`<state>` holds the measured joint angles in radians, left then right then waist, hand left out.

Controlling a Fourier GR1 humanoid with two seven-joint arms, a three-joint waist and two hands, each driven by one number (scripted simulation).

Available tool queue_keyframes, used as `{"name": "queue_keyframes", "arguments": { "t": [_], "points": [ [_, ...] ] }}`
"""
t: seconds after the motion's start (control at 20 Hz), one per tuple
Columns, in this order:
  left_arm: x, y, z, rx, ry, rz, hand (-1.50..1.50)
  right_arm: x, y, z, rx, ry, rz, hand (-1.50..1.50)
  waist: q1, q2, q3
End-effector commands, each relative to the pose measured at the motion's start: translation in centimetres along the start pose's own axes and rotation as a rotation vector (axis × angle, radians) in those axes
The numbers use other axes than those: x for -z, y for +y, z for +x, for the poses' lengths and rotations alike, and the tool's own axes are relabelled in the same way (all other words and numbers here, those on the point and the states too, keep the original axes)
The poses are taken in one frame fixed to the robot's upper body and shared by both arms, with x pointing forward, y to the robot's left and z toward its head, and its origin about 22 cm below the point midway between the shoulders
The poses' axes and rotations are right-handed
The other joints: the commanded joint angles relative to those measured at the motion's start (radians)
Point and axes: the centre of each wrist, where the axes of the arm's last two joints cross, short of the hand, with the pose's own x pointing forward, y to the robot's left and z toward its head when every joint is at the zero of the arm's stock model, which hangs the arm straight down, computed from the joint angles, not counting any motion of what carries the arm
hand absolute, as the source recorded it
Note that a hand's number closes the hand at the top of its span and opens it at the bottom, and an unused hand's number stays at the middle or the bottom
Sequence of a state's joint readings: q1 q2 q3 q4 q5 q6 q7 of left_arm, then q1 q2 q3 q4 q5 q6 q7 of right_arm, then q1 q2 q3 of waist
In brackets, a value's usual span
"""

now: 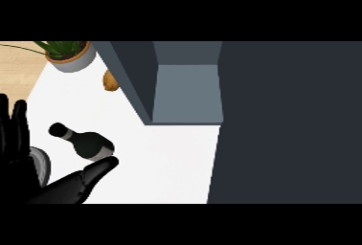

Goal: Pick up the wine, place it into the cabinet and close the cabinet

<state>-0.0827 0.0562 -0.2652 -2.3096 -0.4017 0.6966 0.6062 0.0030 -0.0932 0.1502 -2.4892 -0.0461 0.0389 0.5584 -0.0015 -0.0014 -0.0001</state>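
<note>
A white counter (170, 162) fills the middle of the head view, bounded on the right by a tall dark cabinet door (290, 124) and at the far left by a strip of pale wood (21, 67).

Low in the view, the thumb of the left robot hand (74, 184) stretches up and to the right from the bottom left area, holding nothing. Its tip ends at the lower edge of the wine bottle (88, 142); whether it touches the glass cannot be told.

At the left edge, the left robot hand (14, 139) stands with its fingers straight and pointing upward, open and empty, beside a rounded grey object (40, 165).

The wine bottle, dark with a pale label band, lies on the counter, neck pointing up-left and base down-right, just beyond the thumb.

Beyond the bottle, bare white counter runs to the foot of the cabinet (134, 76). The cabinet stands open: its grey inner floor (187, 93) shows between a dark side wall on the left and the door's edge on the right.

At the counter's far left corner, a potted plant (71, 55) sits in a grey pot, and a small brown object (111, 81), too partly hidden to identify, rests against the cabinet's side wall.
</note>
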Motion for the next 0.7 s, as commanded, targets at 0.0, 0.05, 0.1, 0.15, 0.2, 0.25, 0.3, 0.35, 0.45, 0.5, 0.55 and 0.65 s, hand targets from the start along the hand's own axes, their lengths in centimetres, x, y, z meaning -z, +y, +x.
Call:
{"name": "queue_keyframes", "arguments": {
  "t": [0.0, 0.05, 0.1, 0.15, 0.2, 0.25, 0.3, 0.35, 0.45, 0.5, 0.55, 0.65],
  "points": [
    [-0.2, 1.2, 0.6, -0.007, 0.033, 0.030, -1.50, -2.2, 0.3, 1.5, 0.027, -0.046, 0.011, -1.50, -0.001, -0.001, 0.000],
    [0.9, 3.4, -0.9, 0.013, 0.035, 0.029, -1.50, -1.5, 0.6, 1.6, 0.035, -0.045, -0.009, -1.50, 0.000, 0.001, -0.002],
    [0.0, 2.8, -0.7, 0.017, 0.035, 0.043, -1.50, -3.1, 0.7, 1.9, 0.024, -0.050, 0.004, -1.50, -0.002, -0.001, 0.000],
    [0.1, 3.2, -0.2, 0.023, 0.044, 0.048, -1.50, -2.9, -0.8, 3.7, 0.002, -0.052, 0.024, -1.50, 0.000, -0.001, -0.001],
    [0.9, 3.4, -1.1, -0.005, 0.093, 0.026, -1.50, -1.0, 0.6, 0.8, 0.028, -0.033, 0.010, -1.50, 0.001, 0.001, -0.001],
    [0.2, 4.2, -2.0, -0.005, 0.070, 0.058, -1.50, -1.5, 0.0, 2.2, 0.027, -0.045, 0.019, -1.50, 0.002, 0.000, -0.001],
    [1.2, 3.9, -1.1, -0.018, 0.091, 0.048, -1.50, -2.8, 0.1, 3.1, 0.020, -0.046, 0.013, -1.50, -0.002, 0.000, -0.001],
    [0.9, 4.7, -2.5, -0.018, 0.090, 0.048, -1.50, -2.6, 0.6, 3.2, 0.029, -0.043, 0.001, -1.50, -0.001, -0.001, -0.002],
    [1.4, 5.7, -3.7, -0.010, 0.110, 0.057, -1.50, -1.4, -0.4, 2.0, 0.021, -0.031, 0.016, -1.50, 0.001, 0.001, -0.001],
    [0.9, 5.6, -2.9, -0.019, 0.130, 0.037, -1.50, -1.7, 0.4, 1.7, 0.028, -0.052, 0.014, -1.50, 0.001, 0.000, 0.000],
    [2.7, 6.0, -4.2, -0.035, 0.134, 0.036, -1.50, -2.9, 1.2, 2.3, 0.041, -0.039, 0.015, -1.50, -0.006, -0.001, -0.001],
    [2.2, 6.7, -5.0, -0.006, 0.166, 0.034, -1.50, -1.4, -0.1, 3.0, 0.018, -0.054, 0.001, -1.50, 0.001, 0.001, -0.001]
  ]
}}
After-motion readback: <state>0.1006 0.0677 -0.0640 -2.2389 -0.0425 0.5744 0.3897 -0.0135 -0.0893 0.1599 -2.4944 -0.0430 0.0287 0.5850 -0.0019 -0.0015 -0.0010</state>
